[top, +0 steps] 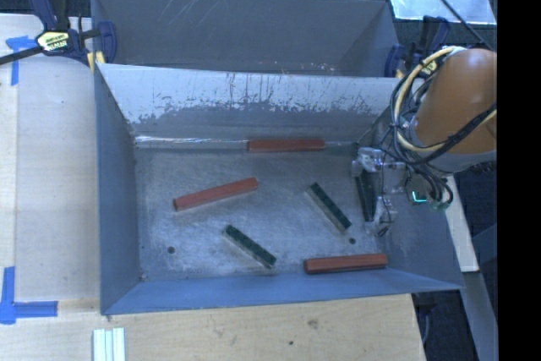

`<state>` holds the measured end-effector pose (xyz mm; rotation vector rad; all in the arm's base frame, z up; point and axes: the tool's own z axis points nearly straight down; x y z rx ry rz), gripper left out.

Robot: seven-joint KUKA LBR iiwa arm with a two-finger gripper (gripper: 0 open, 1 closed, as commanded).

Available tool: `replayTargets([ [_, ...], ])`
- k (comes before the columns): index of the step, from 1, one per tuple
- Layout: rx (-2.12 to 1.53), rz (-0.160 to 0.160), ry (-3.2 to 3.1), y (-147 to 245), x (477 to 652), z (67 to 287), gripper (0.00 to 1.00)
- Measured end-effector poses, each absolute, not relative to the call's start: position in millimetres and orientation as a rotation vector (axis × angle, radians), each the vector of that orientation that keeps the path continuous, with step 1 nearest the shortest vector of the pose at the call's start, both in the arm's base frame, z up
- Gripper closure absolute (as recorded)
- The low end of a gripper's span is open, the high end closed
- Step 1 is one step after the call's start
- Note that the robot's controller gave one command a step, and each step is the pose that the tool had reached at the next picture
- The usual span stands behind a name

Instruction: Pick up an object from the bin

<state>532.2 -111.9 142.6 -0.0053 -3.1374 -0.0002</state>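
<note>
— Where does the gripper (374, 220) sit in the bin (114, 182)?

— Hard at the right-hand side, low over the floor. It is just beside the sloping right wall and near the front right corner. That side leaves it little room, while the floor to its left lies open.

— Spread or pressed together?

— I cannot tell; the wrist and its cables crowd that spot.

— What lies closest to it?

— The right dark green bar (330, 207), right at the gripper. The front brown bar (345, 264) lies just ahead of it, along the foot of the front wall.

— Count them for me.

— Three brown bars and three dark green ones, six in all. The back brown bar (286, 145) lies flat along the foot of the back wall. The left brown bar (215, 194) lies tilted in the left half, with bare floor all round it. The left dark green bar (250, 246) lies mid-bin, near the front wall. No bar touches another.
</note>
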Motion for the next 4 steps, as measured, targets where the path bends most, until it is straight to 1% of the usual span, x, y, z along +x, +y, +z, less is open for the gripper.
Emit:
replayTargets([
  [1, 0.559, 0.000, -3.094, -100.1, 552.3, 115.7, 0.00],
  [2, 0.448, 0.001, -3.115, -93.3, 574.5, 93.7, 0.00],
  [3, 0.449, 0.002, -3.116, -93.6, 574.4, 94.5, 0.00],
  [4, 0.451, 0.002, -3.116, -93.5, 574.5, 94.5, 1.00],
])
